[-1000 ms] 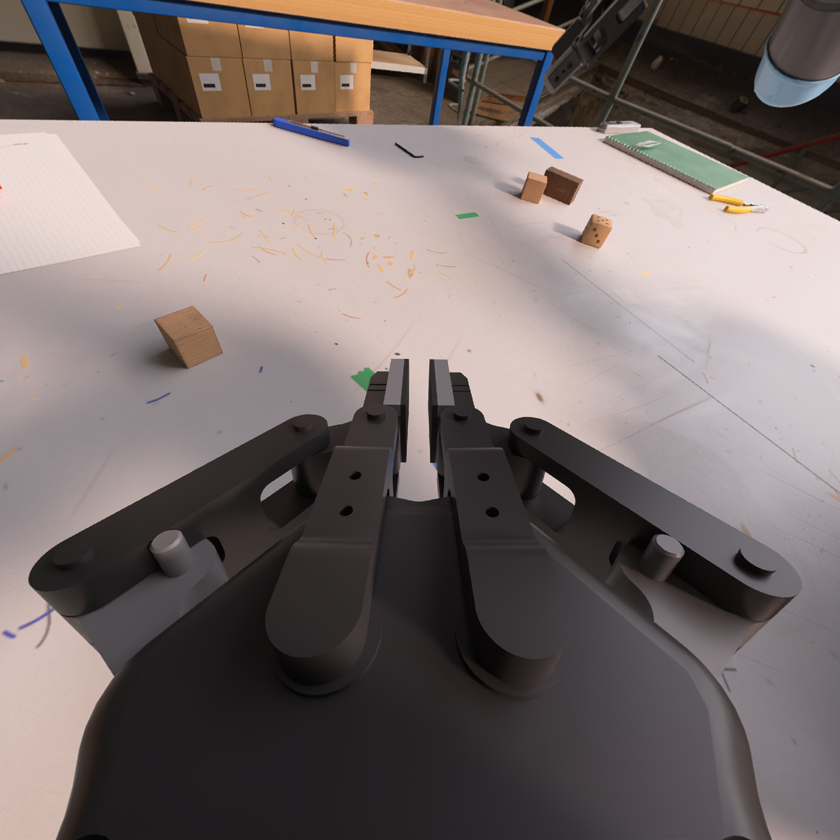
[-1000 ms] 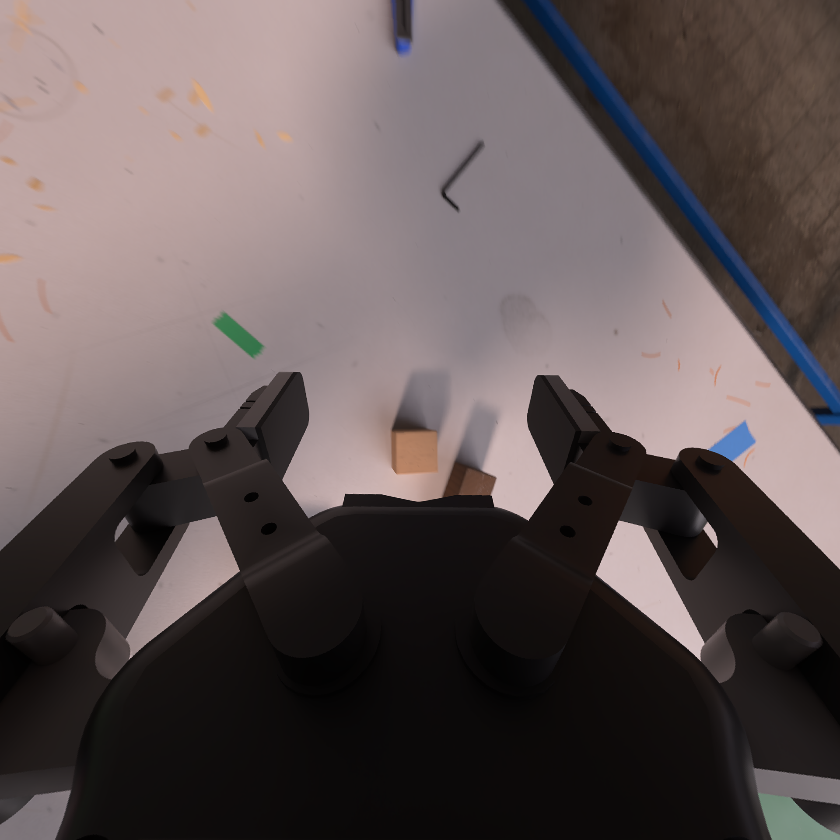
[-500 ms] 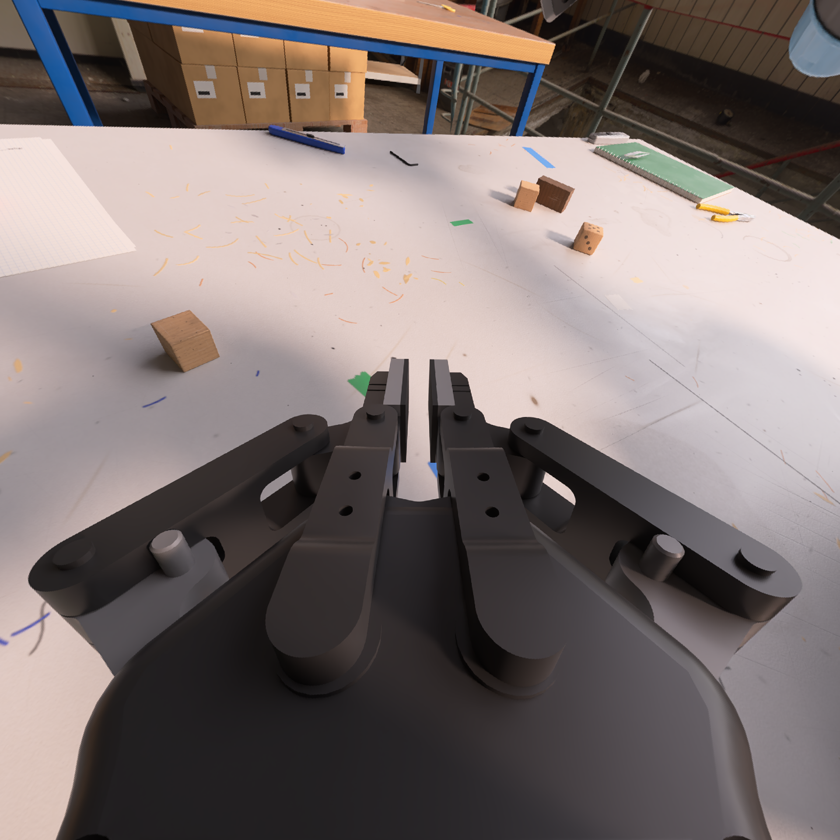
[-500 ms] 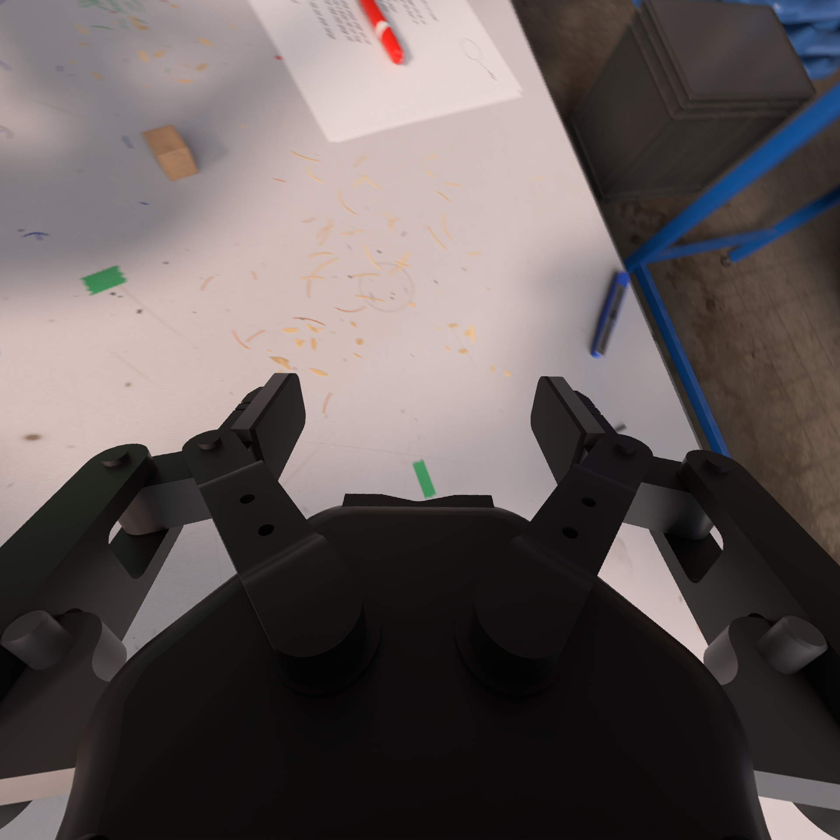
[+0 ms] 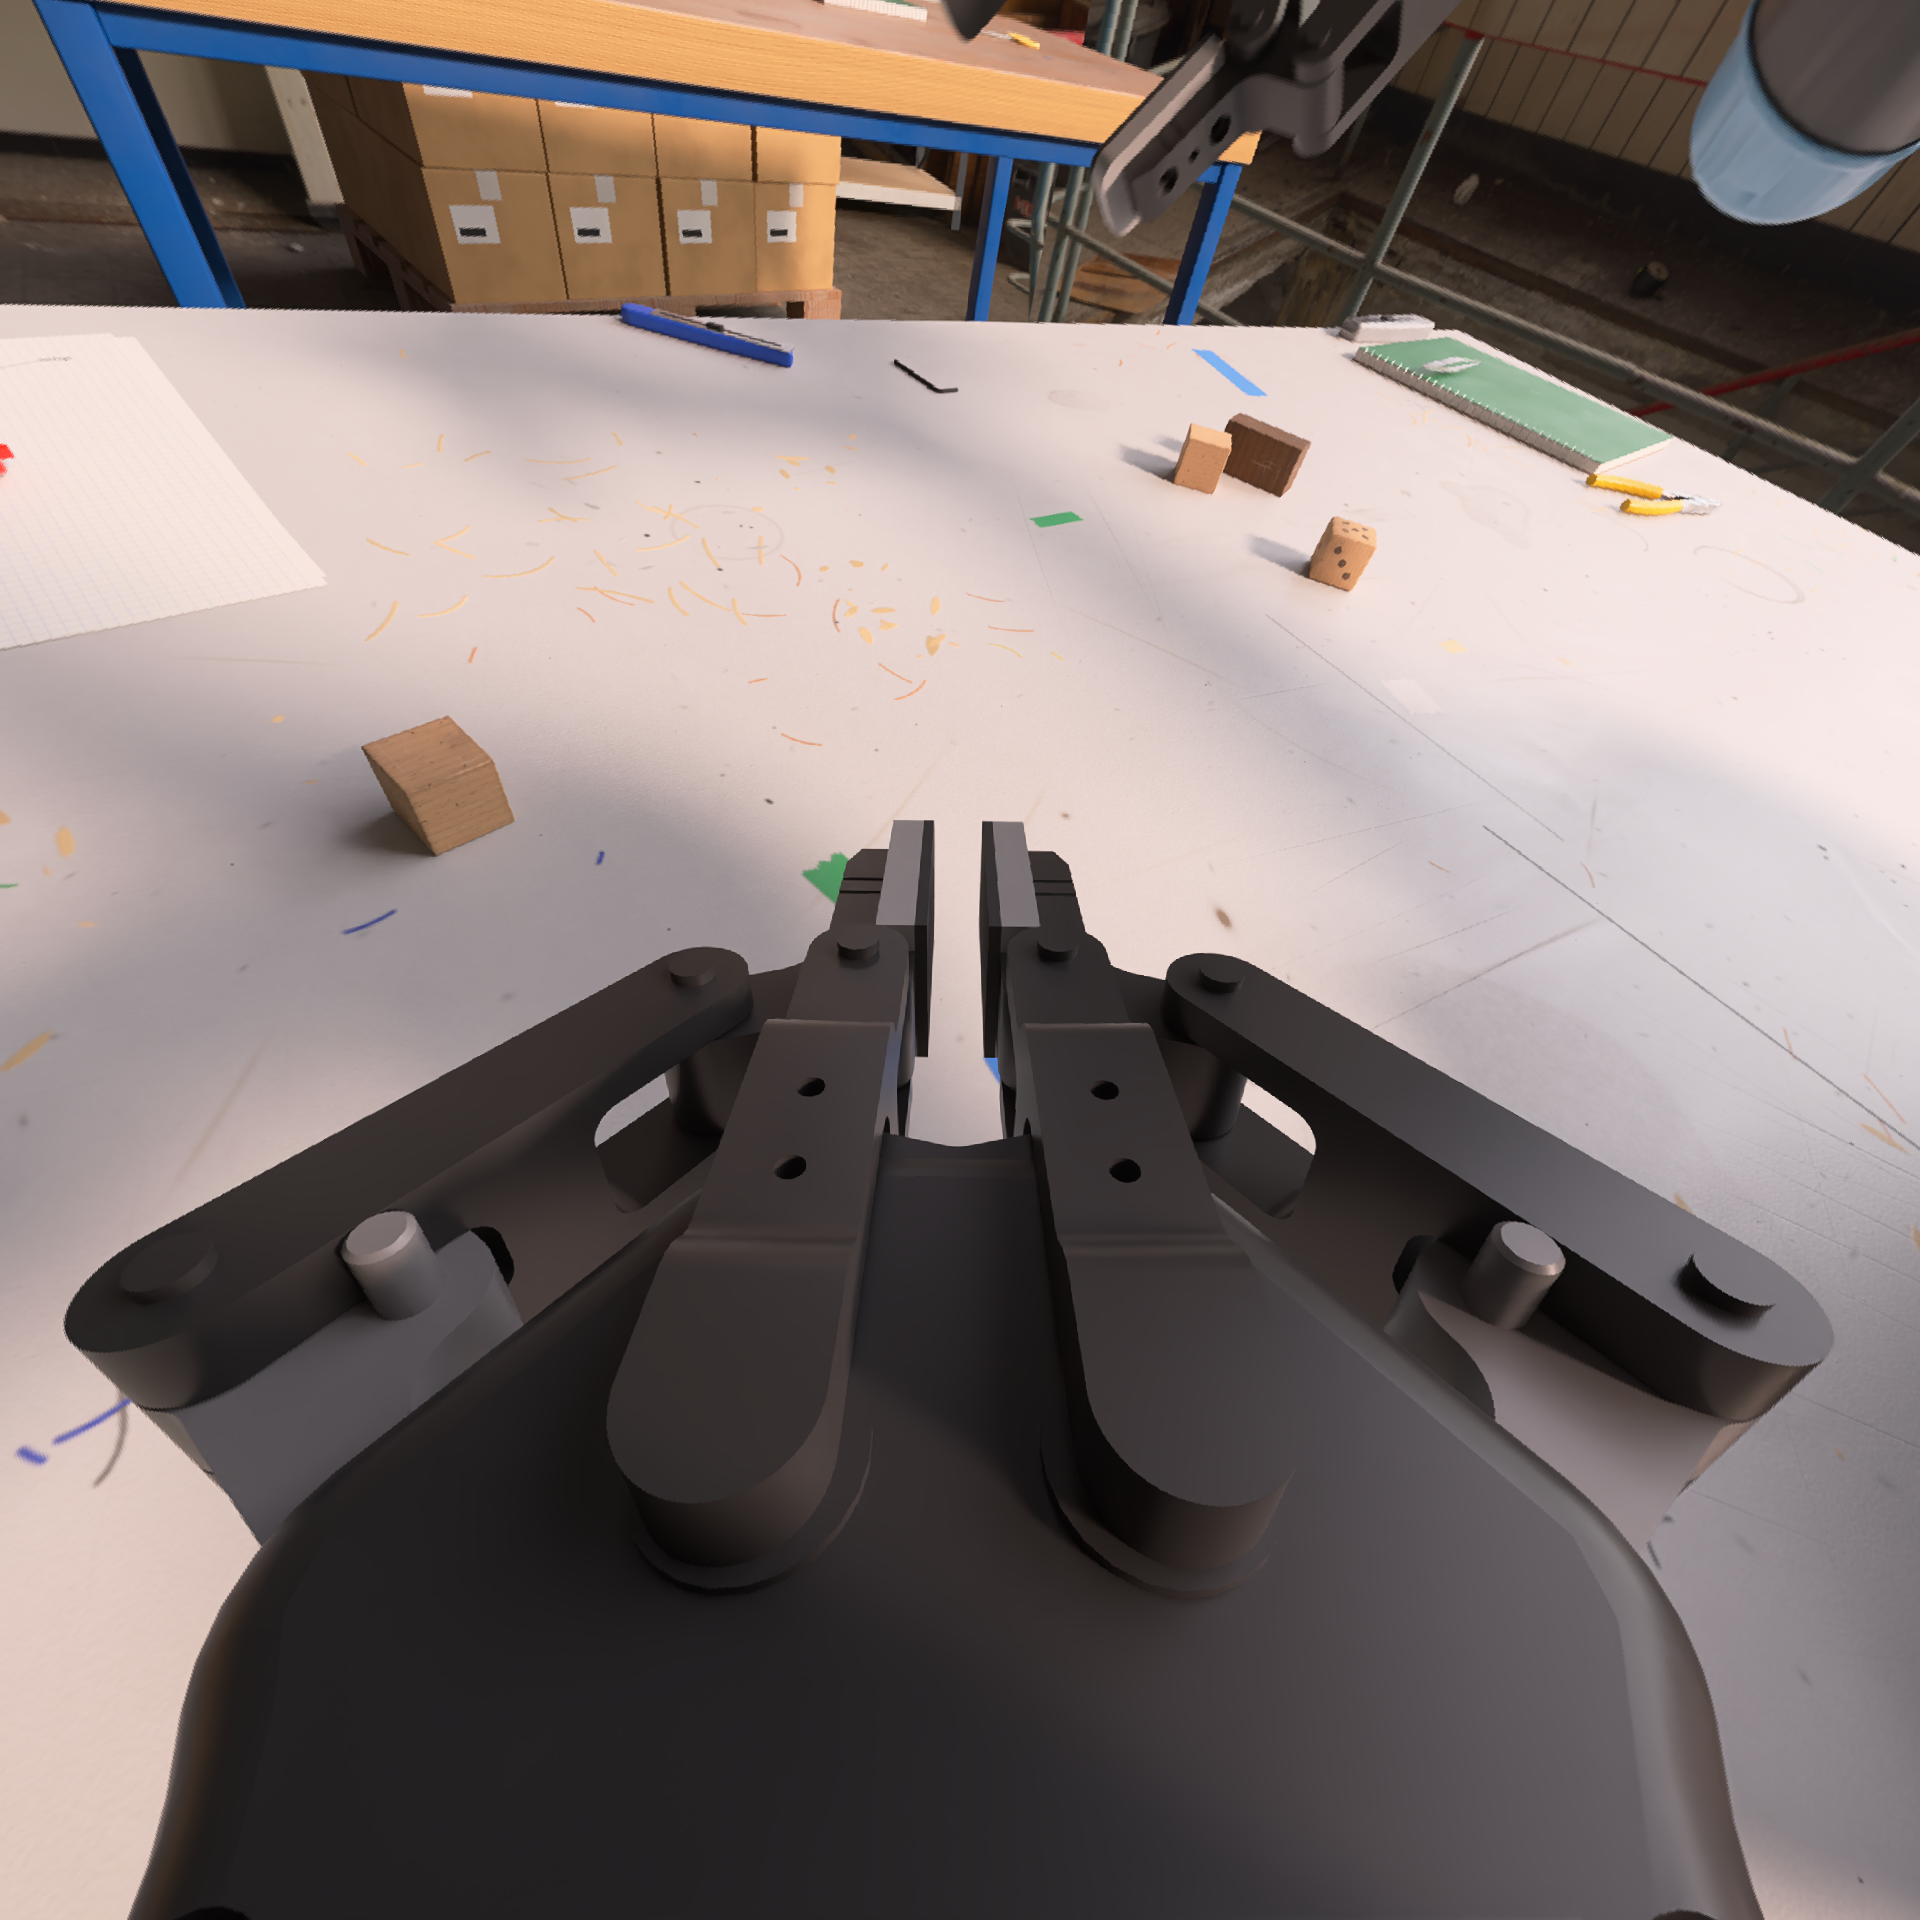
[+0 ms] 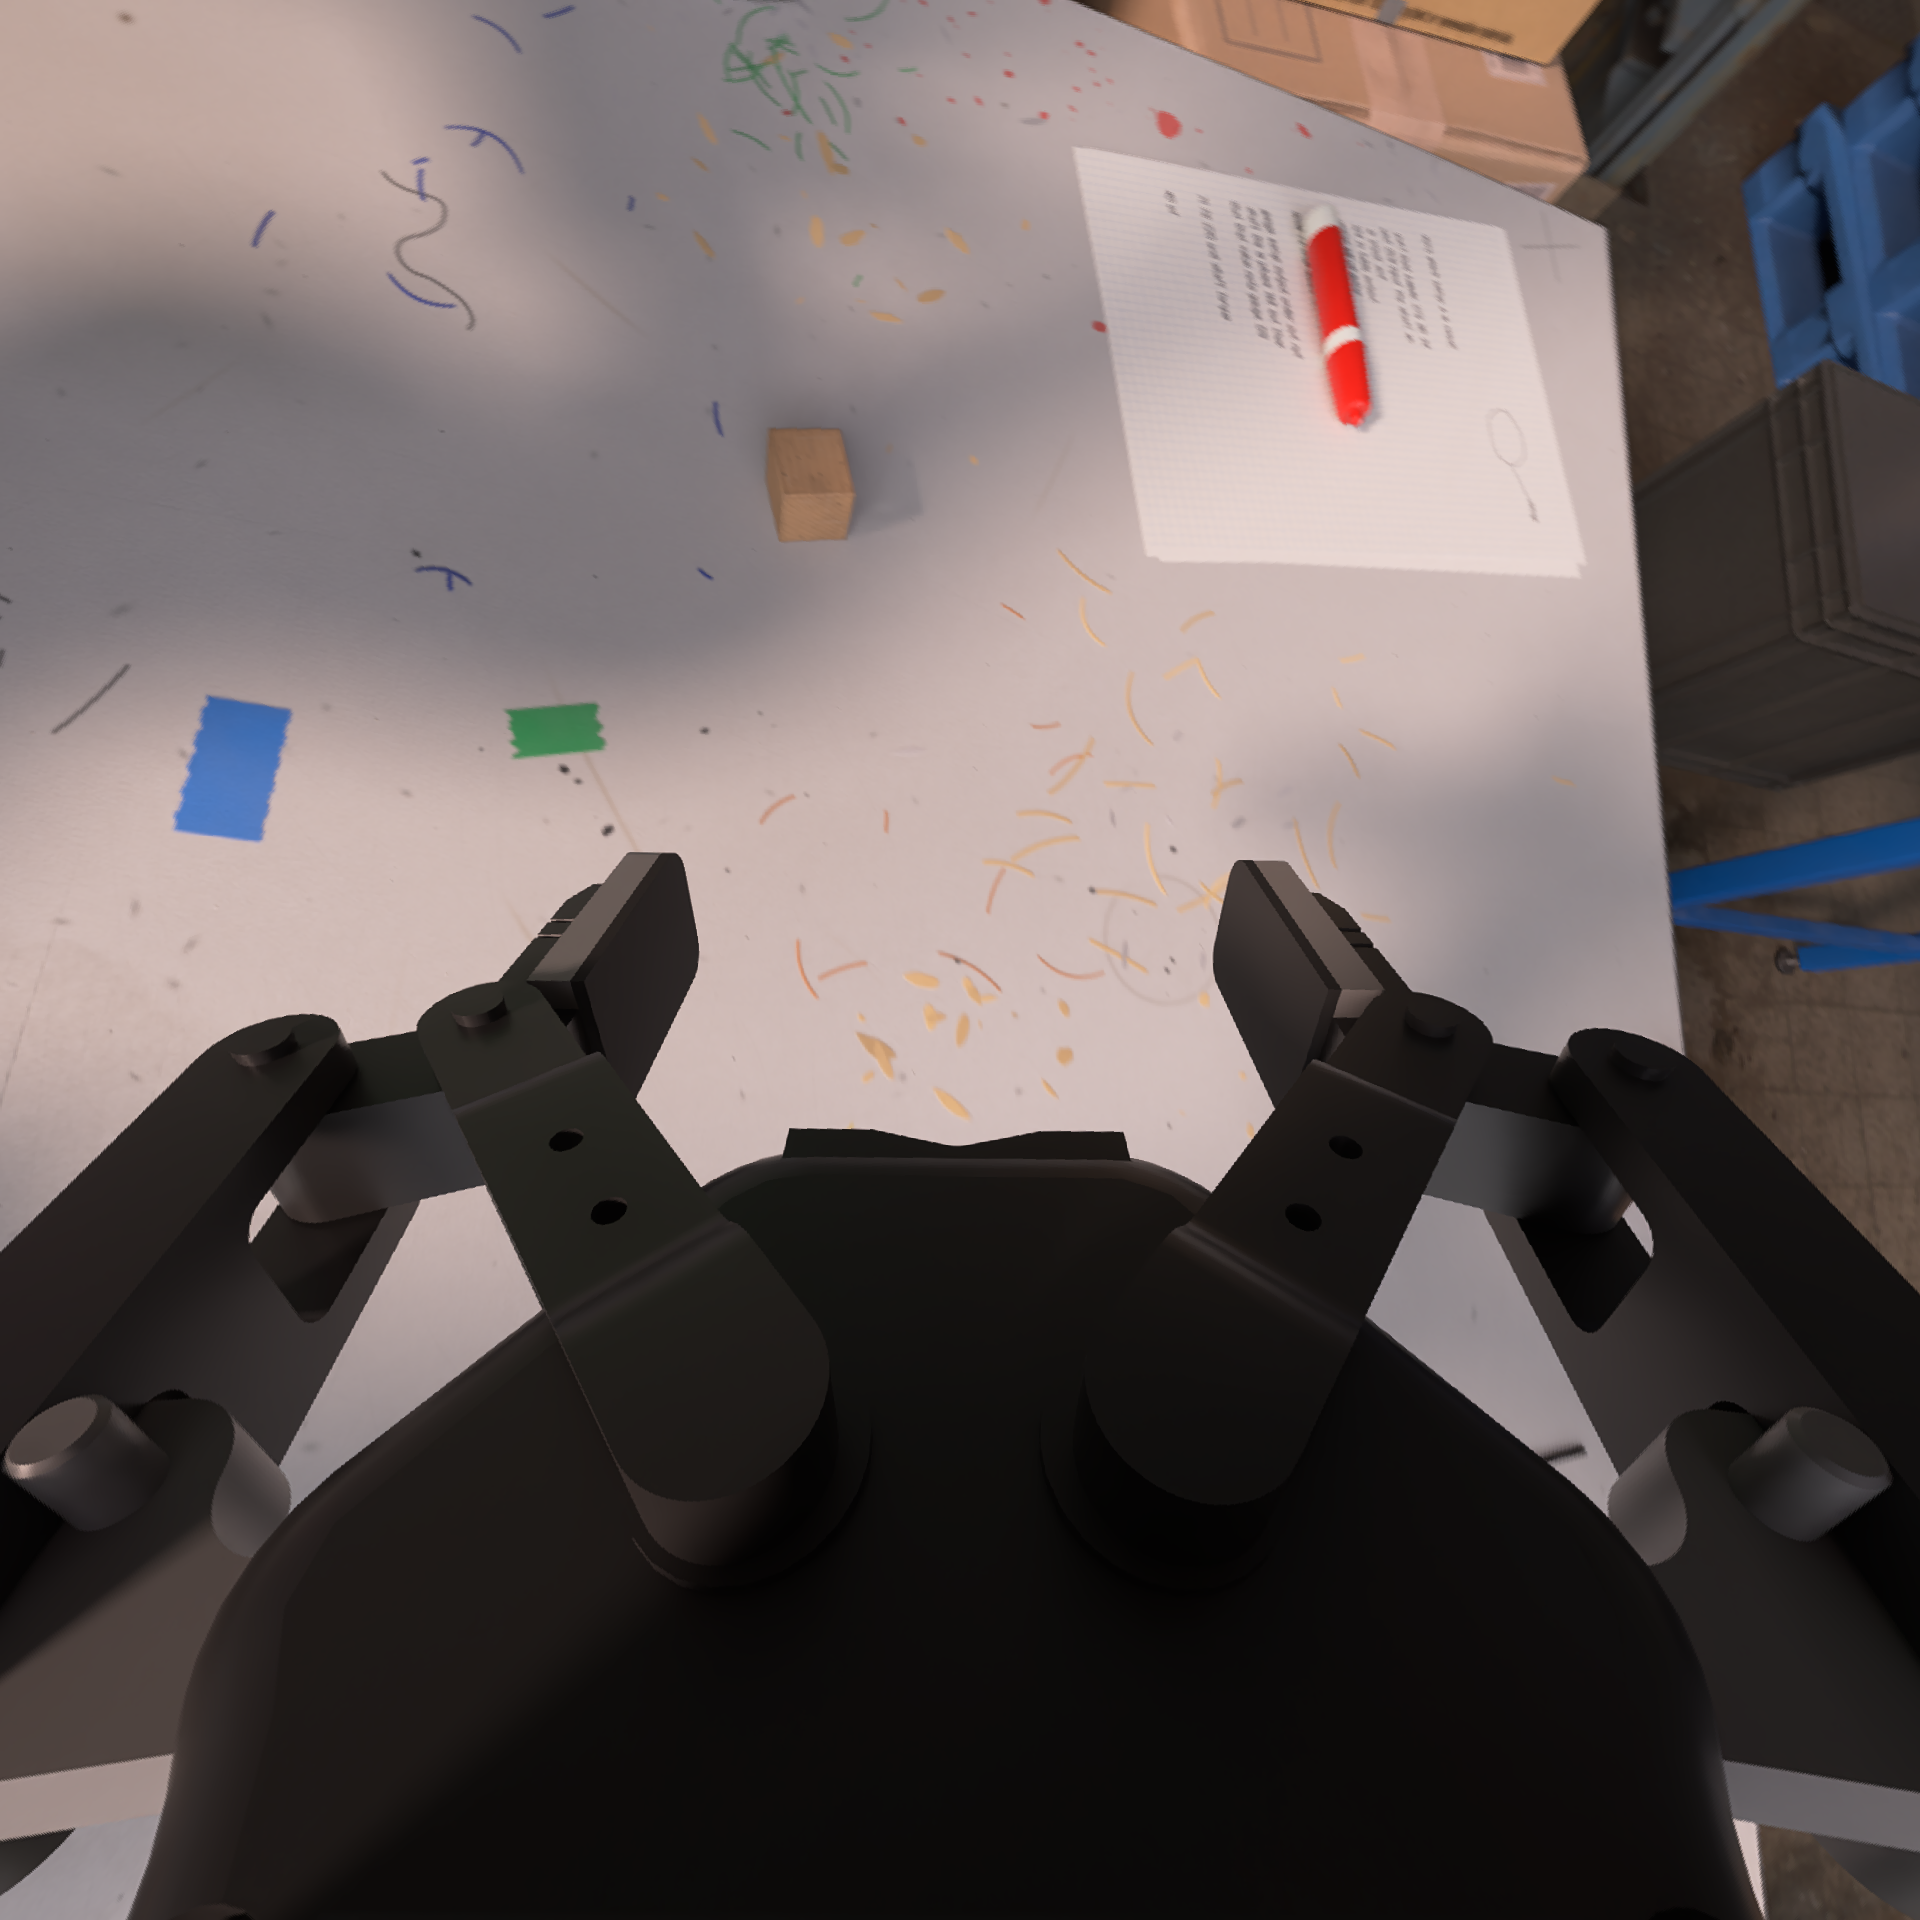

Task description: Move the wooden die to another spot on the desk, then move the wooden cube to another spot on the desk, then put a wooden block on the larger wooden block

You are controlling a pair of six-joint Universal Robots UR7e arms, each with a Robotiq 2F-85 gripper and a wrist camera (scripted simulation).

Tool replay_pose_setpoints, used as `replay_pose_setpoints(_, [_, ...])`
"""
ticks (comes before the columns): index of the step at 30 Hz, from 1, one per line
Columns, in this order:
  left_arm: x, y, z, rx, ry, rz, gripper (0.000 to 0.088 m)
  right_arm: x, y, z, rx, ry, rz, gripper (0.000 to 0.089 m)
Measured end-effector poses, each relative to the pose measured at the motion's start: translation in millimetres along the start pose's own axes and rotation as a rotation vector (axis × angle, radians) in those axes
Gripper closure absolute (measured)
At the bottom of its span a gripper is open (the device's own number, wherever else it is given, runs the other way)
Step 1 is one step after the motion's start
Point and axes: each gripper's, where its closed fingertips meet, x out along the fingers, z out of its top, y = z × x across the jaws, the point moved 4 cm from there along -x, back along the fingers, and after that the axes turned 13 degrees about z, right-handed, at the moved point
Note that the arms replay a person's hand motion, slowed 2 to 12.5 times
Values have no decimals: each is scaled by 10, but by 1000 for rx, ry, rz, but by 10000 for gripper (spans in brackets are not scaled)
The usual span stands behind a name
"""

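In the left wrist view, a wooden die (image 5: 1342, 553) with dark pips sits far right on the white desk (image 5: 1143, 727). A small light wooden block (image 5: 1202, 457) and a darker brown block (image 5: 1265, 453) stand side by side beyond it. A larger wooden cube (image 5: 438, 783) rests at the left; it also shows in the right wrist view (image 6: 809, 484). My left gripper (image 5: 957, 868) is shut and empty, low over the desk. My right gripper (image 6: 951, 925) is open and empty, high above the desk; it shows at the top of the left wrist view (image 5: 1195, 135).
A sheet of paper (image 6: 1330, 364) with a red marker (image 6: 1336, 312) lies near the desk's edge. A blue utility knife (image 5: 707, 335), a hex key (image 5: 925, 376), a green notebook (image 5: 1507, 400) and a yellow tool (image 5: 1647, 497) lie along the far side. Tape pieces and wood shavings litter the desk.
My right gripper has swung away from the two small blocks and risen, now looking over the cube and the paper. My left gripper stays shut, almost still.
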Motion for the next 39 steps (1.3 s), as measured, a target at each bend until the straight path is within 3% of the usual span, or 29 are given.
replay_pose_setpoints(10, [-58, 31, 21, -26, -24, -12, 802, 737, 84, 269, -91, 56, 107, 41])
replay_pose_setpoints(19, [-103, 78, 46, -31, -36, -3, 800, 1278, 33, 445, -108, 93, 139, 50])
replay_pose_setpoints(30, [-169, 121, 81, -22, -57, 9, 800, 1766, -31, 634, -85, 62, 204, 148])
replay_pose_setpoints(39, [-207, 149, 109, -31, -76, 7, 800, 2046, -91, 665, -84, 93, 232, 198])
